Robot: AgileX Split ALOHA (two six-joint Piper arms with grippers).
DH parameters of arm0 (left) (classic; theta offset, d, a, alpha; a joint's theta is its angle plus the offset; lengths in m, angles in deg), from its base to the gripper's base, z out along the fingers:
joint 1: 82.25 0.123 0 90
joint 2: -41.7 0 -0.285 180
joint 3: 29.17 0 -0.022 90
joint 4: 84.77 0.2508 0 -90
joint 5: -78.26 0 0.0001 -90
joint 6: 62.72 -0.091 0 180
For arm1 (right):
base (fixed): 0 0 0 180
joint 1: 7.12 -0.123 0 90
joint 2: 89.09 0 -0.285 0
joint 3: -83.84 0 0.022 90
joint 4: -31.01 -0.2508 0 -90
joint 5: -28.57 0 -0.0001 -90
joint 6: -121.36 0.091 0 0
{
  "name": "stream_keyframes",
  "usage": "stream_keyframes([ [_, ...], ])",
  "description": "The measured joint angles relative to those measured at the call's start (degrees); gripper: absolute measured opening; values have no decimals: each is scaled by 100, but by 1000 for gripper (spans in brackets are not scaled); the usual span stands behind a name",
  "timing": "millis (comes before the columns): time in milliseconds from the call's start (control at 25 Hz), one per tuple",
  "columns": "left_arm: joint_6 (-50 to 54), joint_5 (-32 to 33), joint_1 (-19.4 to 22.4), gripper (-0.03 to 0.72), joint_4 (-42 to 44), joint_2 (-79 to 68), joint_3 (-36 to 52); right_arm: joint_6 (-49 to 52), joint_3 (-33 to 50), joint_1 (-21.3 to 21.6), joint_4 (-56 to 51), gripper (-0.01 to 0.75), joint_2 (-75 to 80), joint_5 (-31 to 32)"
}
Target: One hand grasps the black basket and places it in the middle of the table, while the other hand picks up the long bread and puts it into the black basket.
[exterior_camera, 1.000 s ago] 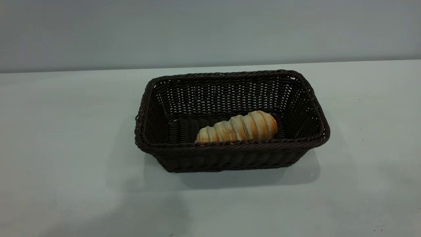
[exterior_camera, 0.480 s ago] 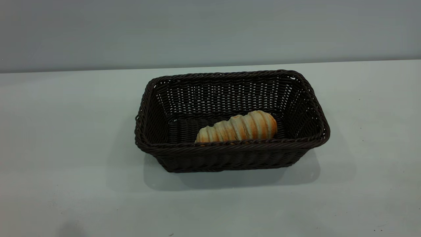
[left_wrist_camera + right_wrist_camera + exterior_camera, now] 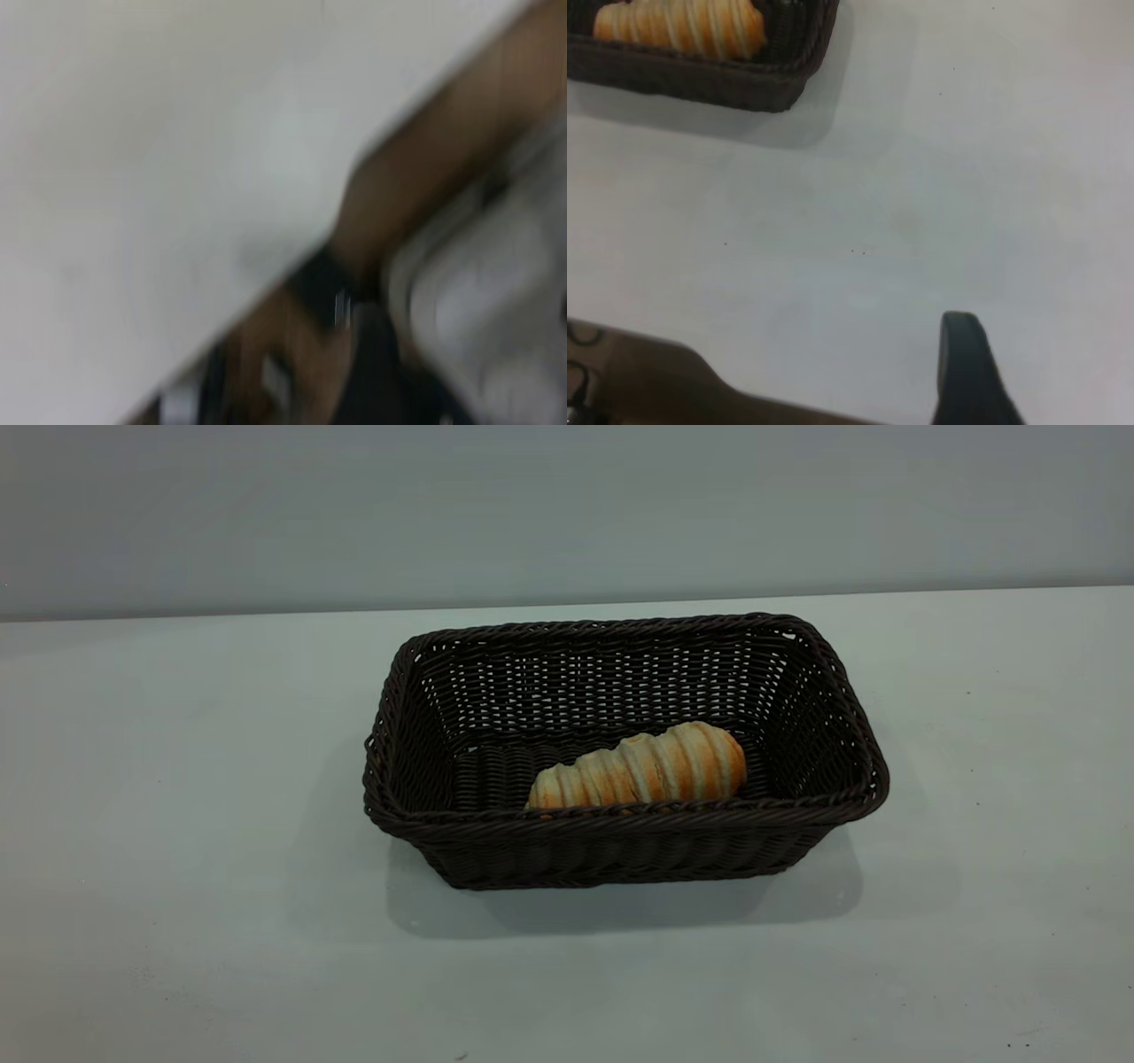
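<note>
The black basket (image 3: 625,841) stands in the middle of the table (image 3: 177,779). The long bread (image 3: 642,771) lies inside it on the floor, near the front wall, slightly tilted. Neither gripper shows in the exterior view. In the right wrist view a dark part of my right gripper (image 3: 966,372) hangs over bare table, well apart from the basket's corner (image 3: 744,84) with the bread (image 3: 682,27) in it. The left wrist view shows table surface (image 3: 159,177) and its edge; a dark shape (image 3: 381,372) beyond it may be my left gripper.
The table's far edge meets a plain grey wall (image 3: 567,514). In the right wrist view the table's near edge, a brown strip (image 3: 647,390), runs beside the gripper. Tiny dark specks dot the tabletop.
A soft shadow on the table's front left has shrunk towards the lower left and is gone now. The basket and the bread have not moved.
</note>
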Motion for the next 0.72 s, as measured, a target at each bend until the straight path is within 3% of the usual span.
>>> stream_keyframes([
  [280, 83, 109, 0, 593, -57, 1160, 138, -94, 0, 0, 0, 460, 0, 0],
  [720, 83, 130, 0, 593, -63, 1494, 138, -115, 0, 0, 4, 460, 0, 0],
])
